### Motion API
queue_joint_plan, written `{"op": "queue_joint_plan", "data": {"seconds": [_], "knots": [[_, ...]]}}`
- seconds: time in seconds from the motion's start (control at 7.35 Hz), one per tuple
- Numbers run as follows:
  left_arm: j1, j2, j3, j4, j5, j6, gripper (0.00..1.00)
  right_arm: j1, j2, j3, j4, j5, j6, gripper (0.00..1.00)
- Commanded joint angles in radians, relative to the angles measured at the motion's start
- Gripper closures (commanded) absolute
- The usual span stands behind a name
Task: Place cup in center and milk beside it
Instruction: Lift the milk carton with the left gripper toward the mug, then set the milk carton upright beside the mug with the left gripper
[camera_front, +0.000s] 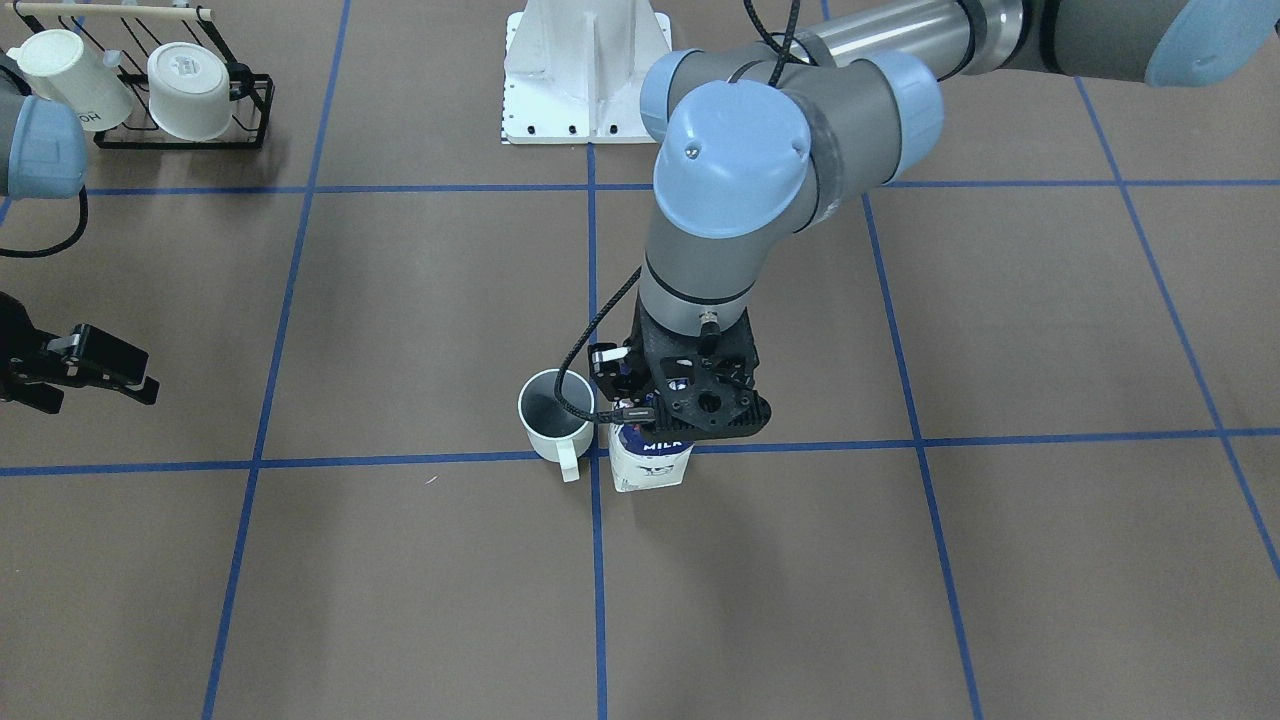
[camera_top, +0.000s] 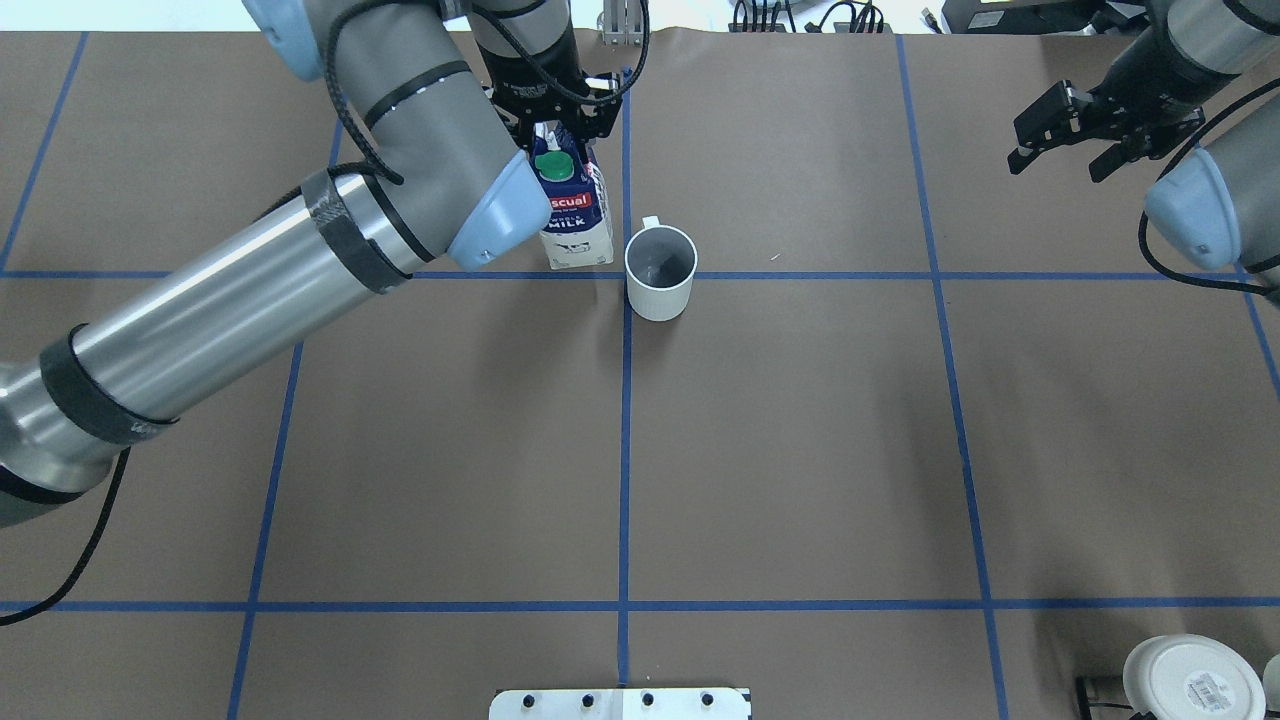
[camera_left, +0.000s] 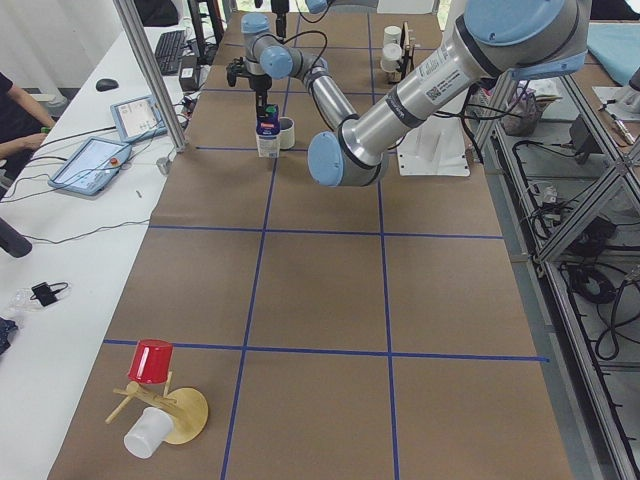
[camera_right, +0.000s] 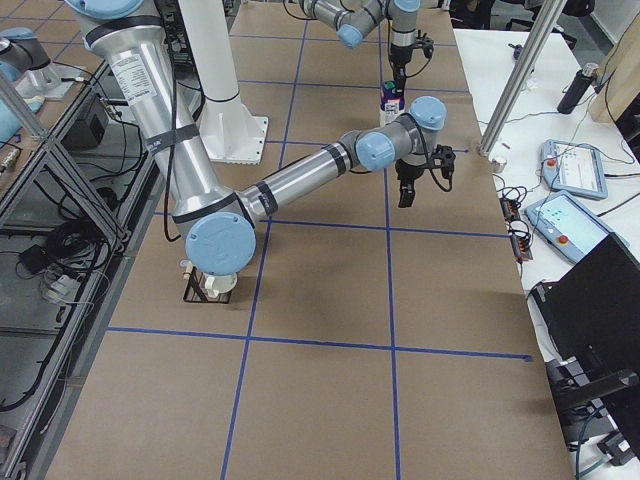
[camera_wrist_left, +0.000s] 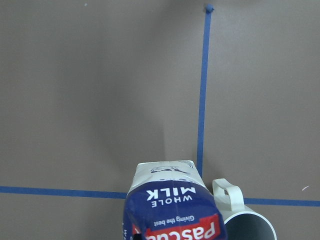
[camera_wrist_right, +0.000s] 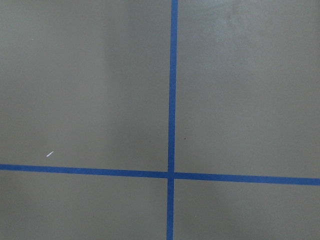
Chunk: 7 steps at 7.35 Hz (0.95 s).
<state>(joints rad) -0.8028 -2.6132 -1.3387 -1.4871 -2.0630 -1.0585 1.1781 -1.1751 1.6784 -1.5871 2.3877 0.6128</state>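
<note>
Fingers of the left gripper (camera_top: 558, 130) are closed on the top of the milk (camera_top: 578, 225), reaching down from above. You will find the carton upright just above the worktop (camera_top: 800, 450), its base just left of the crossing of two blue tape lines (camera_top: 625, 275) in the overhead view, green cap facing the robot. Check the cup (camera_top: 660, 272) next: it stands upright just right of that crossing, close beside the carton with a narrow gap between them, its handle pointing away from the robot. Well to the right, the right gripper (camera_top: 1055, 165) hangs above the worktop with its fingers spread wide and nothing between them. At the near right corner you can see a wire rack (camera_front: 180, 90) holding white mugs.
</note>
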Motion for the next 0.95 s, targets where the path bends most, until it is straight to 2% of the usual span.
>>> {"op": "queue_joint_plan", "data": {"seconds": [0.0, 0.27, 0.41, 0.54, 0.68, 0.82], "knots": [[0.025, -0.001, -0.01, 0.004, 0.023, -0.006, 1.0, 0.0, 0.0, 0.001, -0.001, 0.004, 0.001, 0.0], [0.039, 0.014, -0.014, 0.004, 0.024, -0.008, 0.99, 0.0, -0.006, 0.001, 0.001, 0.002, 0.001, 0.0], [0.04, 0.033, -0.026, 0.004, 0.026, -0.008, 0.47, 0.0, -0.006, 0.001, 0.001, 0.004, 0.001, 0.0], [0.039, 0.041, -0.028, 0.004, 0.027, -0.008, 0.32, 0.0, -0.006, 0.001, 0.001, 0.005, 0.001, 0.0], [0.039, 0.044, -0.052, 0.005, 0.026, -0.006, 0.03, 0.0, -0.005, 0.003, -0.001, 0.005, 0.001, 0.0], [0.039, 0.044, -0.086, 0.045, 0.024, 0.006, 0.02, -0.002, -0.003, 0.003, -0.002, 0.002, 0.001, 0.0]]}}
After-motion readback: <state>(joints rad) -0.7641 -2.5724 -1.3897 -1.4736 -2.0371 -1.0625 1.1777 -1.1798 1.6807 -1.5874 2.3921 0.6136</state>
